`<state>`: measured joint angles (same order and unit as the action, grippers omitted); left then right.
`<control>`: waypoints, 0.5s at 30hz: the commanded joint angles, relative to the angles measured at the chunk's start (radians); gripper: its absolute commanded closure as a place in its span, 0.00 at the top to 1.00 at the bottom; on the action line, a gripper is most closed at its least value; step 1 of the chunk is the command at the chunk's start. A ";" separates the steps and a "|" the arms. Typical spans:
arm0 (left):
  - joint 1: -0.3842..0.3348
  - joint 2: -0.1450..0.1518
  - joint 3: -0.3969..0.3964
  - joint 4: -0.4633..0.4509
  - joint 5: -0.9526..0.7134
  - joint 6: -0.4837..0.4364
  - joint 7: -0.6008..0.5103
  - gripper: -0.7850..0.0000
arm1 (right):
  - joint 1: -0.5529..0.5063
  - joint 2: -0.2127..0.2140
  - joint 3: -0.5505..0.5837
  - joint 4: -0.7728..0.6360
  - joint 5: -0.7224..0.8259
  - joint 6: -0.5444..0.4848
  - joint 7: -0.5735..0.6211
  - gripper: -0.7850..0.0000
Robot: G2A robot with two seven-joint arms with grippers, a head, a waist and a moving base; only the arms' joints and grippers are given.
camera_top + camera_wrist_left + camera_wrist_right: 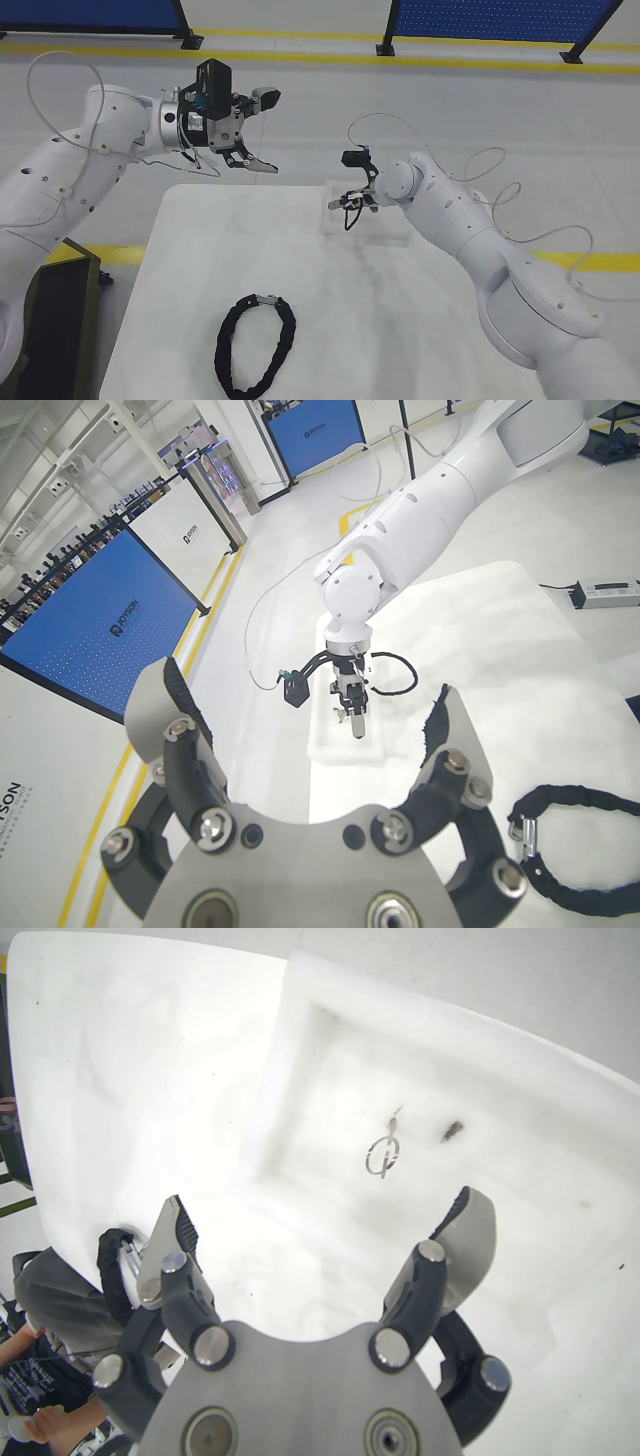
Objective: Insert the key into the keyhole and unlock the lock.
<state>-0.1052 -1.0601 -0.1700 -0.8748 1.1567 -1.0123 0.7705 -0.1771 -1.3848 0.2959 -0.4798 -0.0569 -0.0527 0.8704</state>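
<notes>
Top view first: the left gripper [268,132] hangs off the far edge of the white table [200,260] with its fingers spread wide and nothing in them. The black fabric-covered chain lock [255,345] lies in a loop on the table, well apart from that gripper and on the near side. The right gripper [342,208] sits over a white foam tray [392,230] at the far side of the table. The lock is also well away from this one.

Left wrist view: the left gripper [307,710] is wide open, both padded fingers [172,695] flared out, holding nothing. The lock [565,850] lies off to one side of it, far below on the table. Straight ahead and farther off, the right gripper [356,722] points down into the foam tray [345,757].

Right wrist view: the right gripper [320,1208] is spread wide too, and empty. The small silver metal key on a round ring [383,1150] lies flat in the sunken middle of the tray [295,1053], just ahead of the fingertips and roughly between them, not touching either. A bit of the lock [111,1260] peeks out behind one finger, far back on the table.
</notes>
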 commanded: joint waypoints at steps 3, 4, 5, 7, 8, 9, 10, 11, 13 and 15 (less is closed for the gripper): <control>0.000 0.000 0.000 0.000 0.000 0.000 0.000 1.00 | -0.006 -0.040 -0.007 0.060 -0.024 0.023 -0.038 1.00; 0.000 0.000 0.000 0.000 0.000 0.000 0.000 1.00 | -0.006 -0.049 -0.006 0.076 -0.027 0.034 -0.046 1.00; 0.000 0.000 0.000 0.000 0.000 0.000 0.000 1.00 | -0.006 -0.058 -0.006 0.089 -0.031 0.044 -0.051 0.98; 0.000 0.000 0.000 0.000 0.000 0.000 0.000 1.00 | -0.006 -0.073 -0.007 0.114 -0.040 0.051 -0.058 0.90; 0.000 0.000 0.000 0.000 0.000 0.000 0.000 1.00 | -0.005 -0.080 -0.008 0.127 -0.048 0.060 -0.064 0.88; 0.000 0.000 0.000 0.000 0.000 0.000 0.000 1.00 | -0.005 -0.087 -0.008 0.136 -0.054 0.066 -0.069 0.87; 0.000 0.000 0.000 0.000 0.000 0.000 0.000 1.00 | -0.005 -0.094 -0.008 0.146 -0.057 0.068 -0.069 0.84; 0.000 0.000 0.000 0.000 0.000 0.000 0.000 1.00 | -0.004 -0.100 -0.006 0.158 -0.059 0.072 -0.071 0.80; 0.000 0.000 0.000 0.000 0.000 0.000 0.000 1.00 | -0.003 -0.111 -0.004 0.175 -0.066 0.068 -0.076 0.67; 0.000 0.000 0.000 0.000 0.000 0.000 0.000 1.00 | -0.002 -0.120 -0.003 0.195 -0.077 0.073 -0.086 0.57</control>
<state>-0.1052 -1.0601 -0.1700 -0.8749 1.1567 -1.0123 0.7705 -0.1792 -1.5014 0.2925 -0.2930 -0.1292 0.0166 0.7883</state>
